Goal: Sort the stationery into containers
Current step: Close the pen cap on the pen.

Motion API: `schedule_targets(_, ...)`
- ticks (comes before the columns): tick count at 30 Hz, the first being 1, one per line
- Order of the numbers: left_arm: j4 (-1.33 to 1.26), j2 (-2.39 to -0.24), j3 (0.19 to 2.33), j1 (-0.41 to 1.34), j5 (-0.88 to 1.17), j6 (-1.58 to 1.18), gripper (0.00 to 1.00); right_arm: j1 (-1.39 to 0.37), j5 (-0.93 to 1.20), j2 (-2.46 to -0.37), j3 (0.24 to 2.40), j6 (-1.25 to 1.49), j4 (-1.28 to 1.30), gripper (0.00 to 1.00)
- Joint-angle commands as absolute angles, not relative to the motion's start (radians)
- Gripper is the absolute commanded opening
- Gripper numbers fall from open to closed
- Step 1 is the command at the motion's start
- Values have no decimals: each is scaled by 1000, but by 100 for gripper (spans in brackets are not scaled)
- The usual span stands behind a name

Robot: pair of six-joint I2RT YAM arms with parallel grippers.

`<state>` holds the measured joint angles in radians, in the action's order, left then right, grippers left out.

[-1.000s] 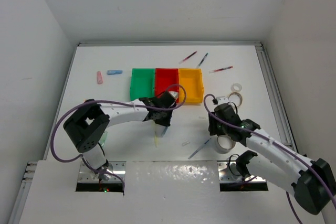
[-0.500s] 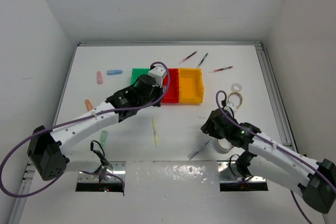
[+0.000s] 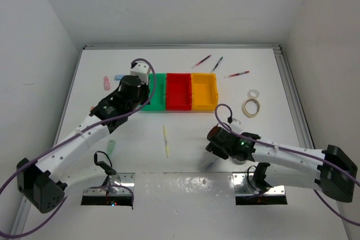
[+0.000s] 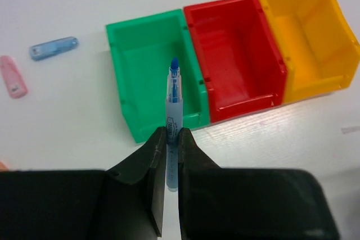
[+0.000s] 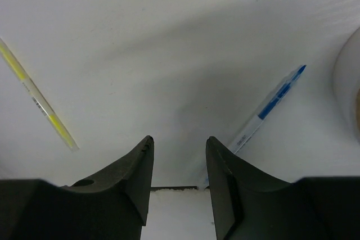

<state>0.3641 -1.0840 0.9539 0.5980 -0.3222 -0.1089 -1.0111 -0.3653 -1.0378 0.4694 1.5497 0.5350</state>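
Note:
My left gripper point(image 3: 136, 85) is shut on a blue pen point(image 4: 173, 102) and holds it above the near wall of the green bin point(image 4: 147, 117), with the pen tip pointing over that bin. The green bin point(image 3: 154, 95), red bin point(image 3: 179, 91) and yellow-orange bin point(image 3: 203, 91) stand joined in a row, and all look empty in the left wrist view. My right gripper point(image 3: 215, 140) is open and empty in the right wrist view point(image 5: 179, 141), low over the table. A blue-and-white pen point(image 5: 270, 111) lies just right of its fingers and a pale yellow pen point(image 5: 36, 102) lies to the left.
Pink point(image 3: 106, 83) and blue point(image 4: 53, 48) erasers lie left of the bins, and a green one point(image 3: 111, 148) lies near the front. Three pens point(image 3: 217, 64) lie behind the bins. Two tape rolls point(image 3: 252, 107) lie at the right. A white roll point(image 5: 349, 82) sits beside my right gripper.
My left gripper rose from beside the yellow pen and swung left and back to the green bin, carrying the blue pen. My right arm swung left toward the blue-and-white pen.

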Motion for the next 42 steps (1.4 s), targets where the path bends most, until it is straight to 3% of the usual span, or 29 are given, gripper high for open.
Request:
schedule_targets(1,353,-1005,916,565,-345,-66,0,-1063,-434,-1095,569,1621,548,42)
schedule_targets(11,255,-850,772,520,-327,-45,0,-1173,-532,-1196,707,1833,744,43)
schedule_targets(21,253,-726,729,499,-313,-41,0,-1252,-499,-1318,709,1922,716,40)
schedule_targets(42,285,-704,706,497,-313,-37,0,-1281,-448,-1375,646,1999,682,40)
